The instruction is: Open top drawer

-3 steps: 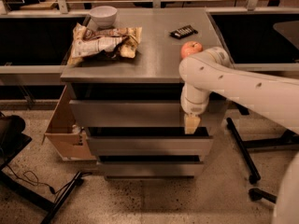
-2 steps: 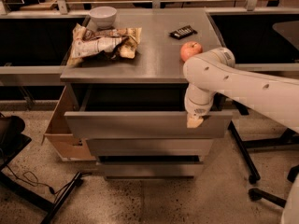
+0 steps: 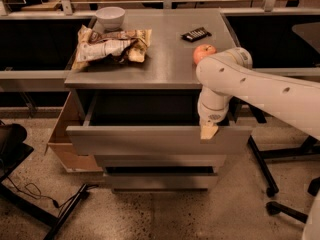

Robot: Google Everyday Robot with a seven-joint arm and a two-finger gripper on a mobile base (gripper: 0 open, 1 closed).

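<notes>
The top drawer (image 3: 150, 140) stands partly open under the cabinet top (image 3: 165, 66).
The gripper (image 3: 209, 131) sits on its front panel's top edge, toward three o'clock; whether it is gripping, I cannot tell.

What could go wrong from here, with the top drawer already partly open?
1. The gripper sits at the upper edge of the top drawer, far to its right end. A pull from there may skew the drawer, or the gripper may slip off the edge.
2. The apple lies on the cabinet top right beside the arm. The arm could nudge it so that it rolls off.
</notes>
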